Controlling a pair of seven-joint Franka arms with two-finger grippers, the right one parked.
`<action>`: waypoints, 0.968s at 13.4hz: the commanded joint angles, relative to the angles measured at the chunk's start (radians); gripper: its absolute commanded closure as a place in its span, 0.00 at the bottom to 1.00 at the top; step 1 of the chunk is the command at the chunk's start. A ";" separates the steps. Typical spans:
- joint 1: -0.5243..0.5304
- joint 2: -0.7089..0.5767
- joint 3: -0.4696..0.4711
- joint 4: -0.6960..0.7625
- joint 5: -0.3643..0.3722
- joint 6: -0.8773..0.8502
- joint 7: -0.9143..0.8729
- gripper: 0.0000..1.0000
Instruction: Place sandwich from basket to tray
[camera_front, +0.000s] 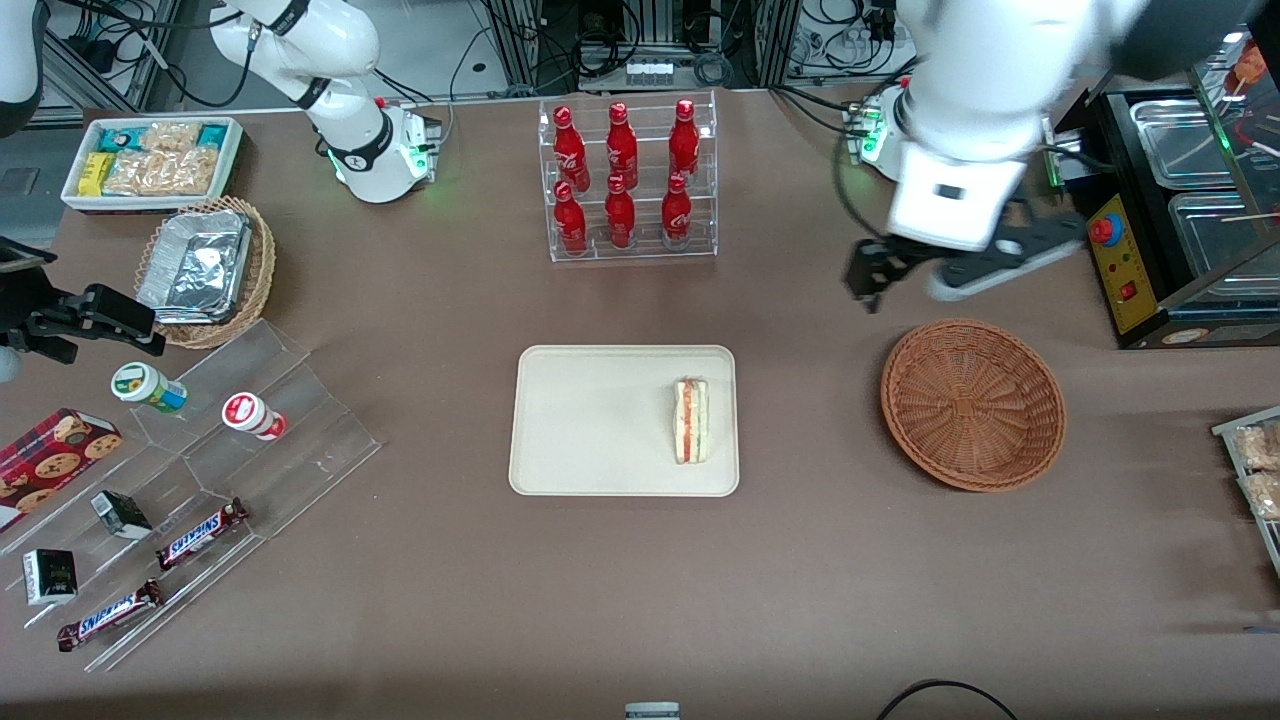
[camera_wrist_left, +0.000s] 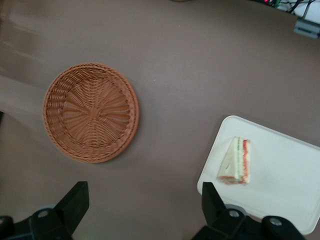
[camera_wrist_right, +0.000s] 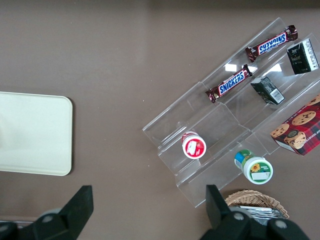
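- One relation decides what I do next, and I read it across the front view from the tray to the arm: the sandwich (camera_front: 691, 420) already lies on the tray (camera_front: 600, 420), close to the short edge that faces the basket, about midway between the two corners of that edge.
- Its long axis runs along that short edge, from the tray's edge nearest the front camera toward the one farthest from it; the red and green layers show as stripes along the same line.
- Next comes the basket (camera_front: 972, 404), well apart from the tray toward the working arm's end of the tabletop, with nothing in it that I can see.
- Last is the gripper (camera_front: 905, 280), raised over the tabletop, farther from the front camera than the basket's rim and holding nothing; its fingers (camera_wrist_left: 74, 202) are spread wide in the wrist view, with bare tabletop between them.
- From the gripper, the sandwich lies toward the table's middle and nearer the front camera.
- I judge the placing done, since sandwich and gripper are well apart; all I would have left is to take the arm clear without crossing low over the tray.
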 joint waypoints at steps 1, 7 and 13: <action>0.123 -0.061 -0.012 -0.030 -0.088 -0.046 0.186 0.00; 0.247 -0.121 -0.012 -0.068 -0.136 -0.097 0.386 0.00; 0.425 -0.144 -0.103 -0.106 -0.159 -0.094 0.489 0.00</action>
